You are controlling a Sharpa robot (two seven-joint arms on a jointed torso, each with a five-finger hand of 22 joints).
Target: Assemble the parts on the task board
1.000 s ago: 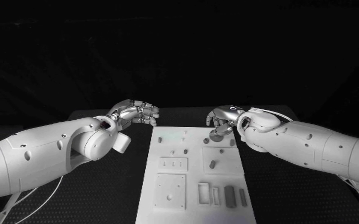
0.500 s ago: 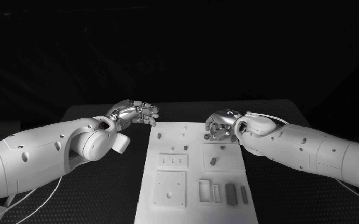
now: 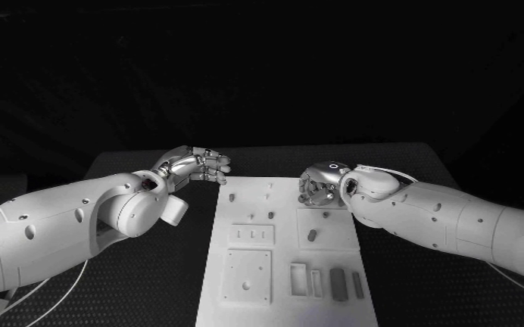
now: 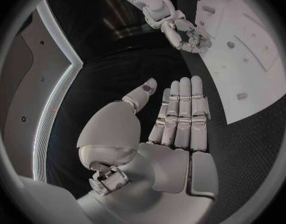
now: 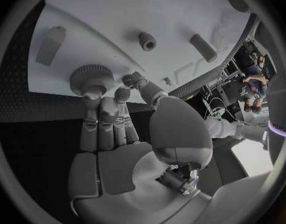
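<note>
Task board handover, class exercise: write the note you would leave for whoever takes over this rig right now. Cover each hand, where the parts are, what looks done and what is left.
Left hand: flat, fingers straight and together, holds nothing, off the board's far left corner.
Right hand: fingertips at a round ridged part near the task board far right edge; whether it grips it I cannot tell.
Parts: small pegs stand mid-board; dark bars lie beside the empty near slots.
Done: cannot be judged from here.
Left: probably place the round part, then the rest.
</note>
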